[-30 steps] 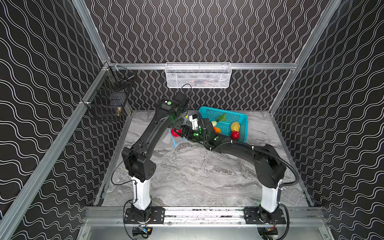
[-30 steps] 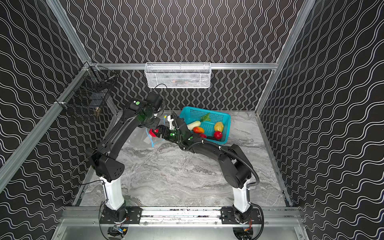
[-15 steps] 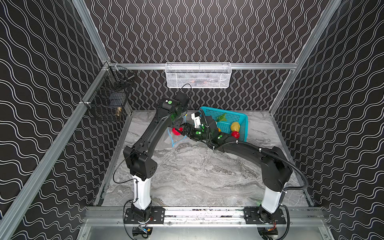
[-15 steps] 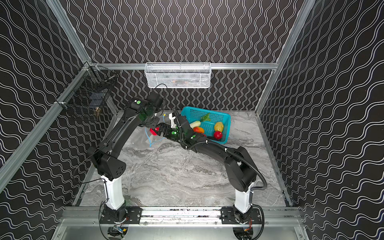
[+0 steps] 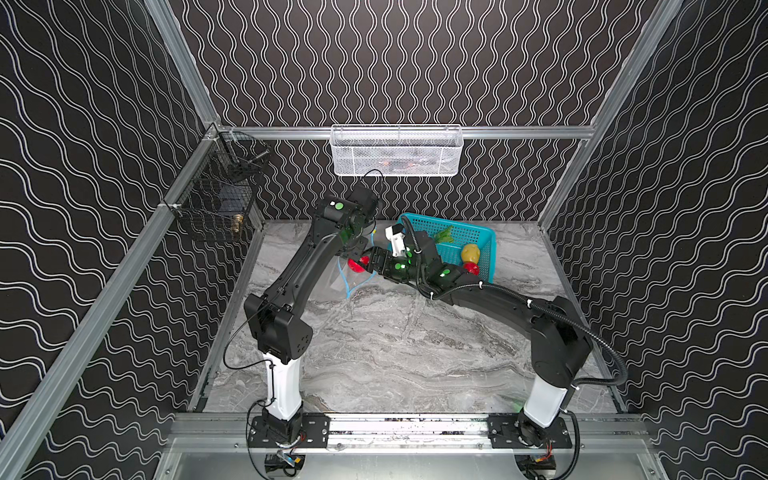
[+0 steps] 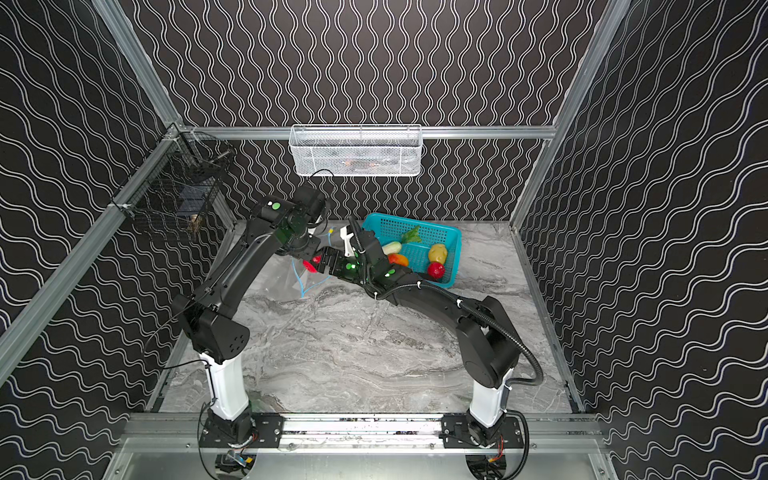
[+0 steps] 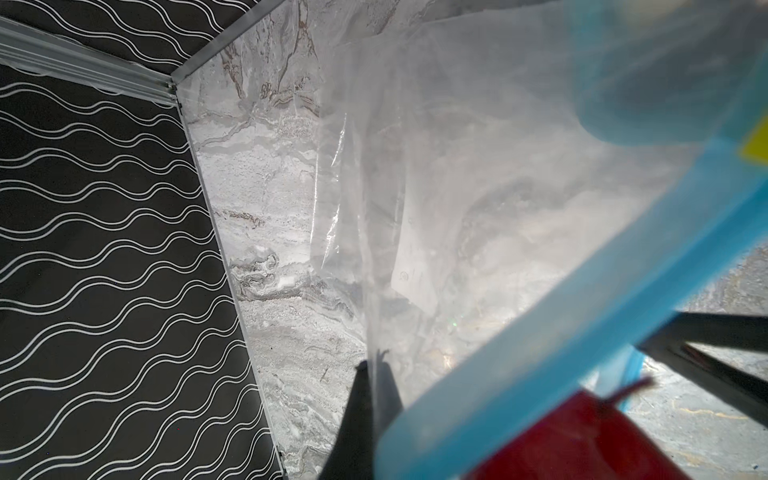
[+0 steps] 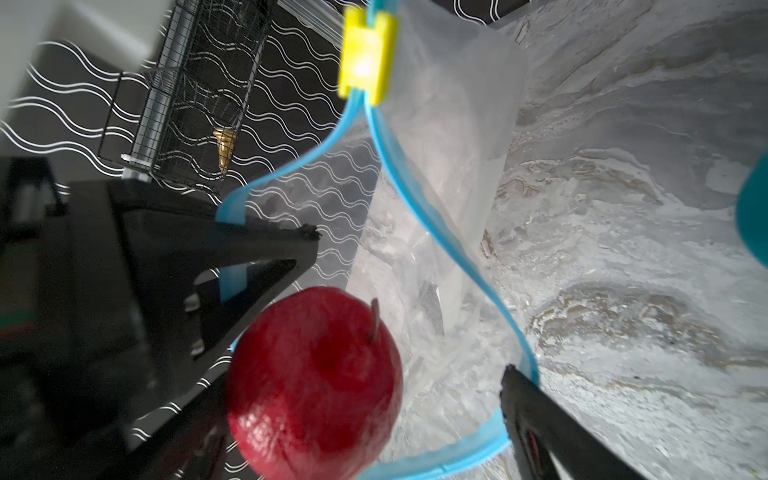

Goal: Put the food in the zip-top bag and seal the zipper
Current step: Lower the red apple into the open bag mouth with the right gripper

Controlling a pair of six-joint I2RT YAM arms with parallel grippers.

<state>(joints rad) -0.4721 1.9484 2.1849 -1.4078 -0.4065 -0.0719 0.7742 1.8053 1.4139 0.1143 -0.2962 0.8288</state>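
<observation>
The front of the table (image 5: 395,353) is free; a red apple (image 8: 316,382) partly blocks the bag (image 8: 449,174) mouth beside the basket (image 5: 461,233).

Black wavy-lined walls (image 5: 395,62) enclose a grey marble floor (image 5: 395,353), where aluminium rails (image 5: 519,132) carry a white mesh basket (image 5: 397,151) and black wire cage (image 5: 216,199).

Black arms (image 5: 299,270) (green dots (image 5: 339,205)), white bases (image 5: 286,388)

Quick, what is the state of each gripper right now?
Left gripper: closed on the zip-top bag, at its blue zipper strip.
Right gripper: open, with the red apple between its jaws at the bag's mouth.
</observation>
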